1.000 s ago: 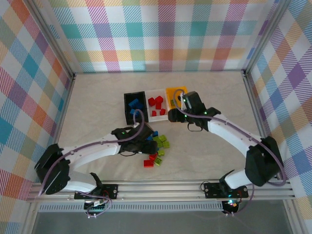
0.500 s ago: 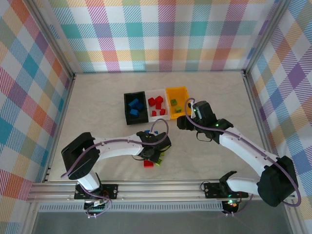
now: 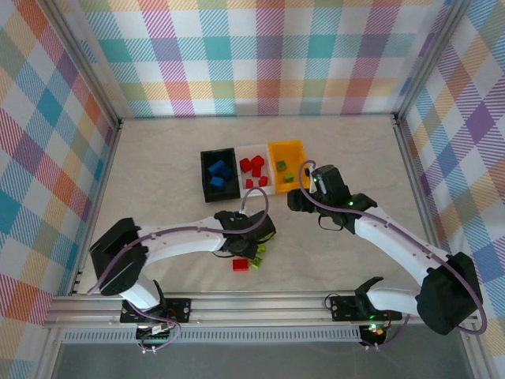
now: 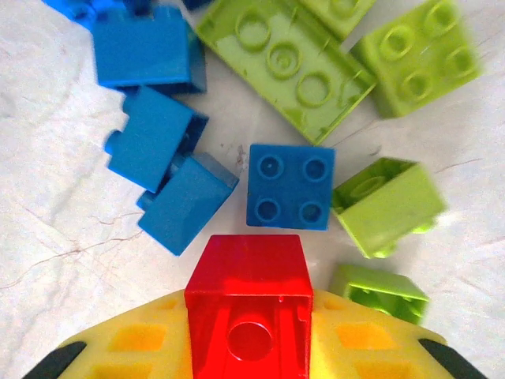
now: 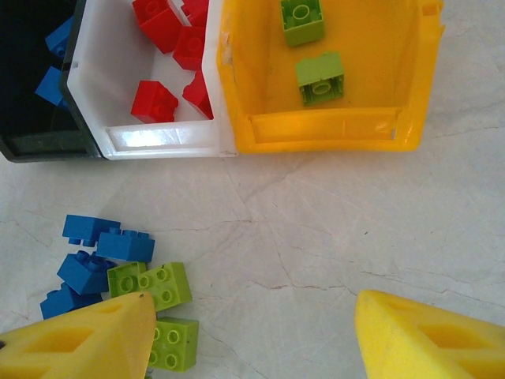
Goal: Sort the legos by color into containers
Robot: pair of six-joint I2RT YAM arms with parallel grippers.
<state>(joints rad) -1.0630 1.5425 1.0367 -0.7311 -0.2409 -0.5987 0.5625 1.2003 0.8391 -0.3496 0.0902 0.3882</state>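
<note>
Top view: left pincer point(image 3: 251, 239), lower centre, down on the loose legos point(image 3: 241, 264) on the bench point(image 3: 158, 158), narrowed from wide a second ago. Right pincer point(image 3: 293, 199) pulled back from the orange-yellow bin point(image 3: 286, 148).

Left wrist view: clamped on a red brick point(image 4: 246, 300) at bottom centre.

Right wrist view: apart, empty.

Probably bound next for the white bin point(image 5: 158, 138), upper left.

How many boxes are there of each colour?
Black bin: 1
White bin: 1
Yellow bin: 1
Total: 3
</note>
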